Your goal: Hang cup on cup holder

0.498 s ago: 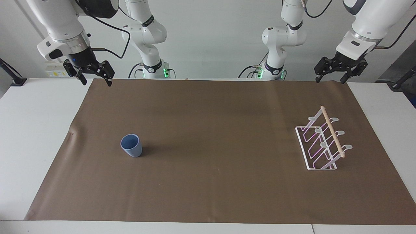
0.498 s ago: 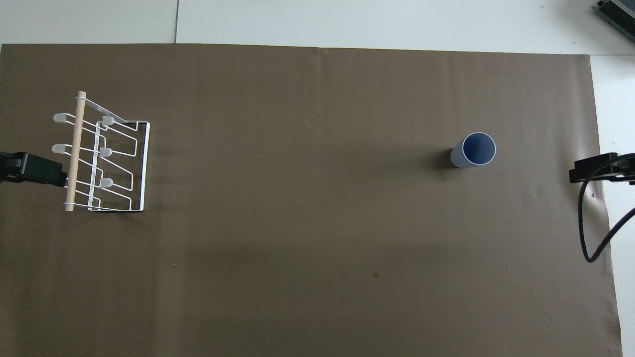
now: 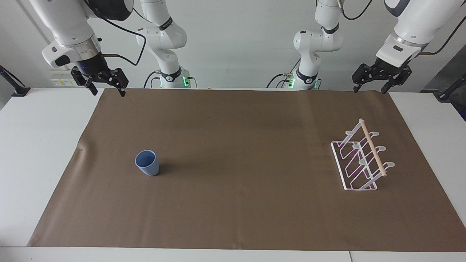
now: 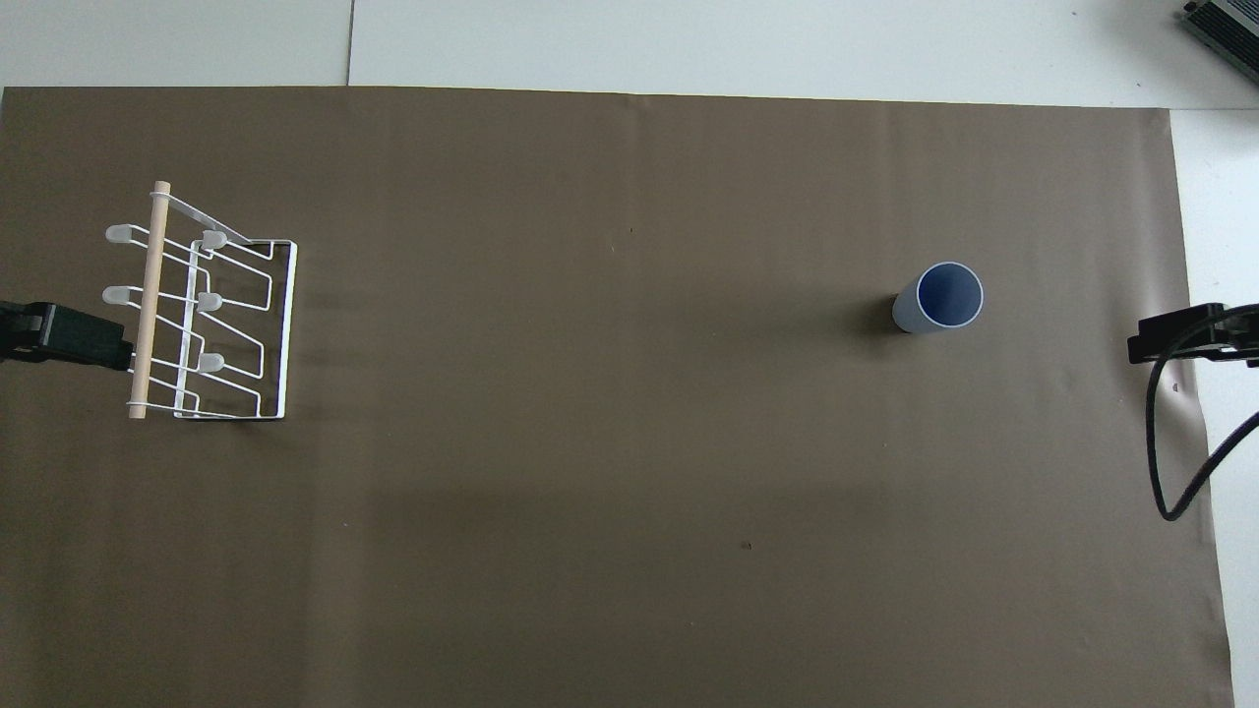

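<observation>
Cup (image 3: 147,163): small light-blue tumbler without a handle, narrowing toward its base, standing upright with its mouth up on the brown mat (image 3: 233,203), toward the right arm's end of the table.
Cup inside: a deeper blue, nothing seen in it.
Cup holder (image 3: 360,160): white wire rack with a rectangular base, slanted looped prongs with rounded tips, and a pale wooden rod along its top; it stands on the mat toward the left arm's end, well apart from the cup.
Right gripper (image 3: 106,88): raised over the mat's edge at its own end, jaws spread, holding nothing; the cup sits well apart from it, farther in on the mat.
Left gripper (image 3: 371,87): raised over the mat's edge at its own end, jaws apart and empty; the cup holder is below it, farther in, not touched.
</observation>
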`<state>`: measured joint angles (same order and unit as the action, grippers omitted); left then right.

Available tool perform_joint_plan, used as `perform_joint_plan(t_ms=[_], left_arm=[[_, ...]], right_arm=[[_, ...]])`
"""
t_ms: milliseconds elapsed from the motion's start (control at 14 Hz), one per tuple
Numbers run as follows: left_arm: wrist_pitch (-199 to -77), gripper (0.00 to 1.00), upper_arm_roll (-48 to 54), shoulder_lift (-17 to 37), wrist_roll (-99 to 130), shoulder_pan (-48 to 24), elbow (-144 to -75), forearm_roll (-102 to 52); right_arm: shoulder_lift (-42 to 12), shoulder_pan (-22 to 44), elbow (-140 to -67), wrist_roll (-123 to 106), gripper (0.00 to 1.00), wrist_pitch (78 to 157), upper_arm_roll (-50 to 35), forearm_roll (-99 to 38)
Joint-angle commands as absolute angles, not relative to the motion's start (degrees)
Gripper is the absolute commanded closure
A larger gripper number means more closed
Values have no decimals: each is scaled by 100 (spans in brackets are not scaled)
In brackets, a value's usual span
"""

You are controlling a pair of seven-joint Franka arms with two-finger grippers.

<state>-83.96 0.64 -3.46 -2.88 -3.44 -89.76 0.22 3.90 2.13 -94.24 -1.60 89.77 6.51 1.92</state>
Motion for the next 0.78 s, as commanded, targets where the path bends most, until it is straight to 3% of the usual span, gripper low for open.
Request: perform_joint_plan(t_ms=[0, 712], left_arm=[[-8324, 0, 44, -422, -202, -413, -9009, 114], [-8367, 0, 26, -422, -193, -343, -9017, 114]], right_arm=[[475, 211, -9492, -246, 0, 8921, 633, 255], [536, 211, -9676, -298, 0, 9270, 633, 255]])
